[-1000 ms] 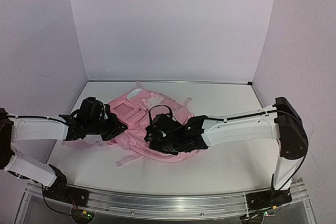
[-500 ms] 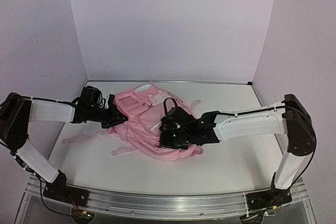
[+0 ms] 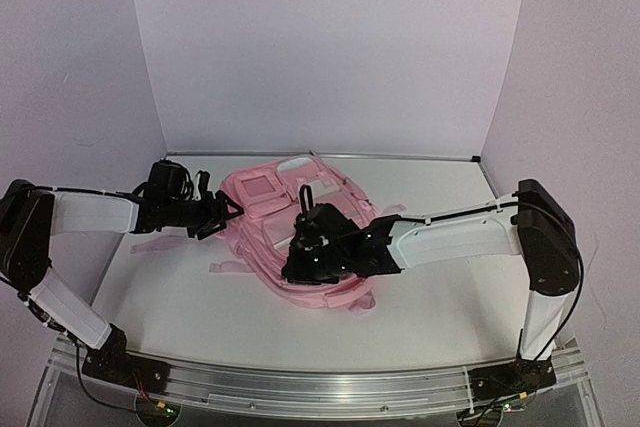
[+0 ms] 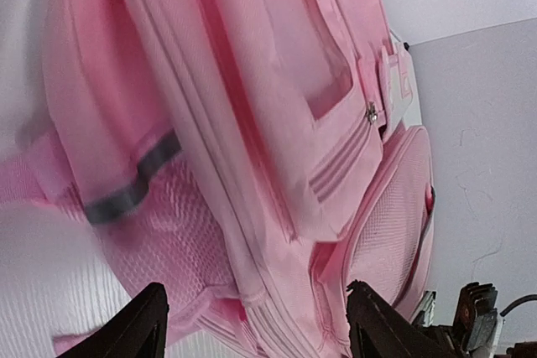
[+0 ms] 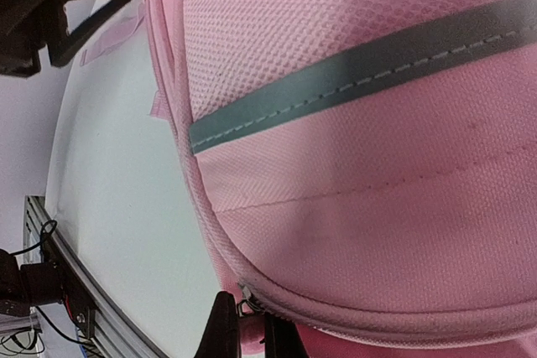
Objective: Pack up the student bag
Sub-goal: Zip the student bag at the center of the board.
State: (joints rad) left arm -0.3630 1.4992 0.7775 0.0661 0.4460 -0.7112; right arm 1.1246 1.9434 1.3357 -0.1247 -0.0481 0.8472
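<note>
student bag (image 3: 262, 237), a large pink fabric backpack with pale trim, lying front-up on the white table (image 3: 430, 317), left of centre and toward the far wall. its pink shoulder straps (image 3: 228, 267) trail loose over the table on the near left.

left gripper (image 3: 228, 211): just beside the bag's left edge, fingers spread wide with nothing between them. its wrist view shows the bag's side and a square-windowed front pocket (image 4: 294, 48) ahead of the open fingers.

right gripper (image 5: 249, 329): low on the near side of the bag, fingers drawn together at the zip seam (image 5: 352, 312) below a grey reflective strip (image 5: 352, 69) on the pink mesh panel. a small metal zip pull (image 5: 244, 295) sits at the fingertips. the pictures do not show for certain whether it is pinched or only touched.

step in hand, as judged: opening a compartment so the bag can be packed.

risks from here:
(a) with the left gripper holding nothing, a pull along the zip may drag the whole soft bag across the table instead of running the slider.
(b) a small pull held only at the fingertips may slip out under load.
(c) the loose straps may catch on the left arm as it moves in.
(d) fabric may bunch at the curved corner of the seam and jam the slider.
</note>
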